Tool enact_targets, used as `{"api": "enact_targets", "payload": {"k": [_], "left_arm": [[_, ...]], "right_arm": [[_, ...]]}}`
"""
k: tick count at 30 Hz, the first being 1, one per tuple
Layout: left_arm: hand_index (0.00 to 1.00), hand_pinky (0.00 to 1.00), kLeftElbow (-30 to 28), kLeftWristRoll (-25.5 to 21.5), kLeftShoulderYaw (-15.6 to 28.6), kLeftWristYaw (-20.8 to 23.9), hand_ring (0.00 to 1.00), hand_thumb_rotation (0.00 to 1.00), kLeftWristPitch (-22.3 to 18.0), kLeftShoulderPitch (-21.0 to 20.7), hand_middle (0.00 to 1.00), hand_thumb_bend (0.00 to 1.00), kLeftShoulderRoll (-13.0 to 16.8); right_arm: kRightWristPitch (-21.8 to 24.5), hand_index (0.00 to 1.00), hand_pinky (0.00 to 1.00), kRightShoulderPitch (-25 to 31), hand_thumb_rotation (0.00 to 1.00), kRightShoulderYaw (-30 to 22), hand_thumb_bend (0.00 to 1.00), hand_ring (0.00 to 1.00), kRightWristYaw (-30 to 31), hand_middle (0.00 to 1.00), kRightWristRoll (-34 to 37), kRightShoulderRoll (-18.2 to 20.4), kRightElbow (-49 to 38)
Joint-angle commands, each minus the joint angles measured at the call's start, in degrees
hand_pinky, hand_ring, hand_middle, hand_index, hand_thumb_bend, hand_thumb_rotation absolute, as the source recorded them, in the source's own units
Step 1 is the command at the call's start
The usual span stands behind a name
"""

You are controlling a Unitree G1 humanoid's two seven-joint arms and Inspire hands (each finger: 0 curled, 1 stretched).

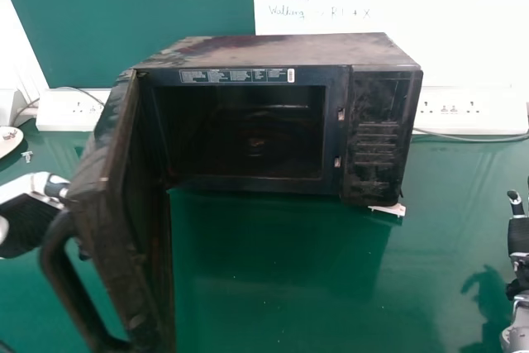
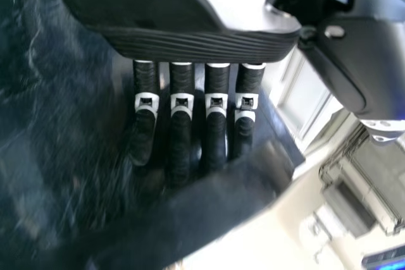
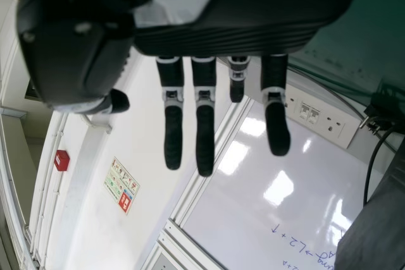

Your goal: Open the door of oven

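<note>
Relaxed fingers [image 3: 204, 140] — whiteboard [image 3: 243, 219], socket panel [image 3: 323, 120] and red box [image 3: 61, 160] beyond

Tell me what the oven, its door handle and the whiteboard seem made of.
The oven looks like painted sheet metal, dull and dark, with a blotchy, scuffed top. The door handle is probably black plastic, given its thick, rounded curve. The whiteboard has a smooth, glossy coating showing bright reflections; its core I can't tell.
</note>
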Motion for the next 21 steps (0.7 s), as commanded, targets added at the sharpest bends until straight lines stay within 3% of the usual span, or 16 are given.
{"api": "enact_targets", "payload": {"k": [1,5,8,10,11,12,13,16,21], "left_arm": [[0.6,0.3,2.21,-20.76,17.07,-0.78,0.44,0.0,0.5,-12.57,0.49,0.51,-0.05],[0.53,0.3,7.24,-23.25,21.31,-0.78,0.4,0.0,2.99,-16.16,0.48,0.52,-0.64],[0.5,0.24,13.46,-22.25,21.71,-0.78,0.34,0.09,6.39,-17.88,0.49,0.5,3.38],[0.5,0.18,17.32,-20.86,22.4,-0.78,0.26,0.1,6.26,-20.93,0.4,0.5,3.62],[0.56,0.14,18.43,-20.17,22.66,-0.78,0.21,0.39,5.28,-22.69,0.36,0.62,2.91],[0.59,0.11,19.26,-19.31,22.74,-0.78,0.19,0.56,4.26,-24.25,0.32,0.65,2.27],[0.61,0.11,19.8,-18.33,22.52,-0.78,0.18,0.62,3.65,-25.34,0.29,0.67,1.96],[0.62,0.18,21.6,-16.29,22.26,-0.78,0.28,0.71,3.12,-27.3,0.35,0.71,1.79],[0.55,0.27,26.3,-15.13,26.44,0.97,0.34,0.68,2.1,-29.71,0.41,0.77,0.68]], "right_arm": [[0.23,0.8,0.56,0.55,0.93,0.24,1.0,0.67,-0.43,0.78,-0.22,-0.76,-0.18],[0.13,0.8,0.55,0.53,0.93,0.24,1.0,0.67,-0.27,0.78,-0.21,-0.78,-0.12],[0.19,0.78,0.56,0.53,0.93,0.37,1.0,0.66,-0.63,0.76,-0.25,-0.7,-0.32],[0.52,0.79,0.56,0.44,0.93,0.21,1.0,0.66,0.07,0.77,-0.03,-1.18,0.65],[0.41,0.8,0.57,0.49,0.93,0.28,1.0,0.67,0.13,0.78,-0.07,-1.13,0.54],[0.32,0.8,0.57,0.52,0.93,0.35,1.0,0.67,-0.13,0.78,-0.11,-1.04,0.32],[0.26,0.8,0.56,0.55,0.92,0.39,1.0,0.67,-0.24,0.78,-0.12,-0.97,0.15],[0.59,0.8,0.56,0.54,0.92,0.31,1.0,0.66,-0.08,0.78,0.1,-1.13,0.38],[0.74,0.81,0.56,0.54,0.91,0.3,1.0,0.66,0.24,0.77,0.17,-1.1,0.45]]}}
